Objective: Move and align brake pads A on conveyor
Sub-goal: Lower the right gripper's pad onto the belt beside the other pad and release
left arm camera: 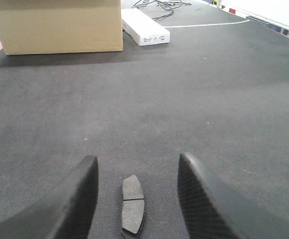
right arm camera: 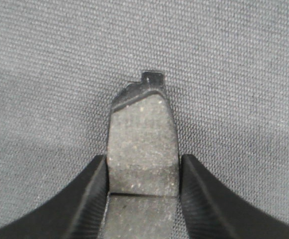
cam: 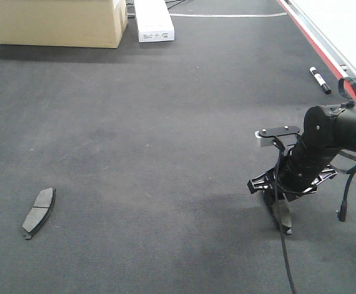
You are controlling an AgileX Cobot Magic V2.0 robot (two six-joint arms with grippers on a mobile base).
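Observation:
The conveyor [cam: 165, 122] is a wide dark grey felt belt. One brake pad [cam: 38, 212] lies flat on it at the near left, grey with a centre groove. In the left wrist view this brake pad [left arm camera: 133, 204] lies on the belt between and below the fingers of my open left gripper [left arm camera: 137, 159], touching neither. My right gripper [cam: 279, 211] is low over the belt at the right, shut on a second brake pad [right arm camera: 142, 124] by its long edges. That pad's end [cam: 286, 228] rests at the belt surface.
At the far left stands a cardboard box [cam: 58, 21] with a white box [cam: 153, 21] beside it. A black marker [cam: 320, 79] lies near the red belt edge [cam: 312, 37] at the right. A white panel [cam: 343, 24] runs beyond that edge.

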